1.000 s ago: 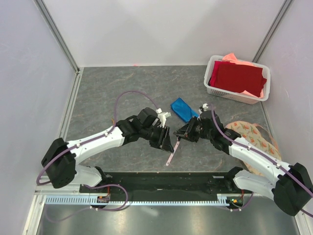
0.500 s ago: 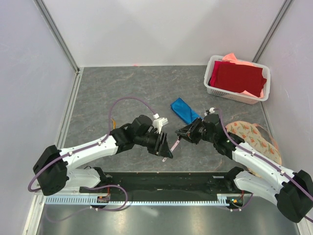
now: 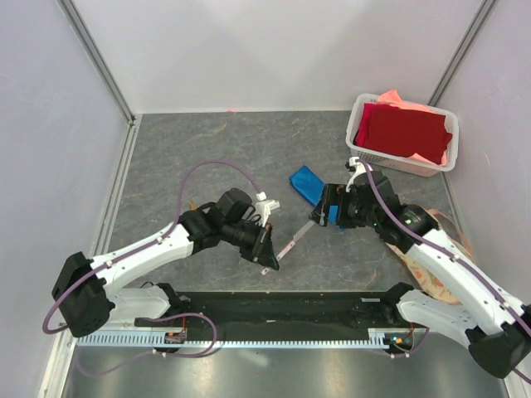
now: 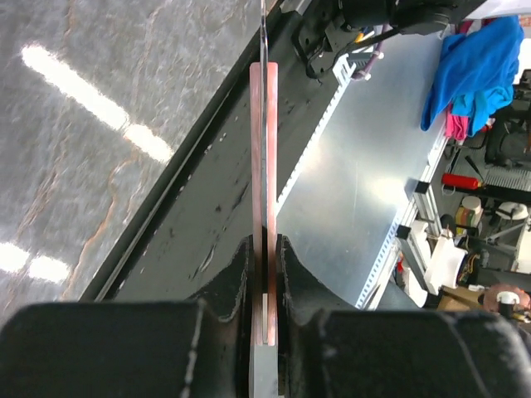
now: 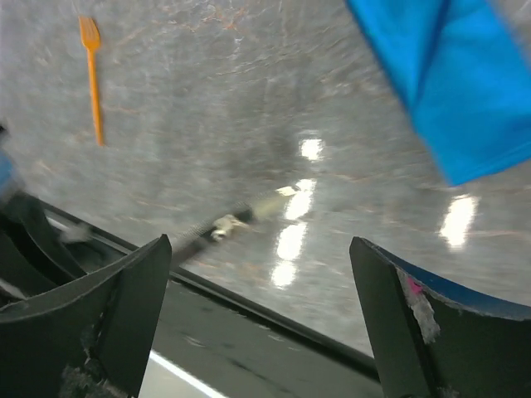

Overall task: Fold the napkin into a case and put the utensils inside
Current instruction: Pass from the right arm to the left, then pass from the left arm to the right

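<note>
— Table [image 3: 207, 149]?
— Grey. Basket [image 3: 358, 154] at far right, red cloth [image 3: 406, 133] inside.
— Napkin [image 3: 305, 181]?
— Blue, folded, mid-table, just beside the right gripper [image 5: 257, 274], whose jaws are wide and hold nothing.
— Left gripper [image 4: 265, 274]?
— Jaws narrow, clamped on a pink-handled knife, slanting above the table.
— Smallest?
— Orange fork [image 5: 91, 75], flat on the table, apart.

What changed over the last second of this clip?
The right gripper let go of the knife and drew back toward the blue napkin, jaws open. The left gripper closed on it and pulled slightly toward its base. Napkin and basket stayed put.
</note>
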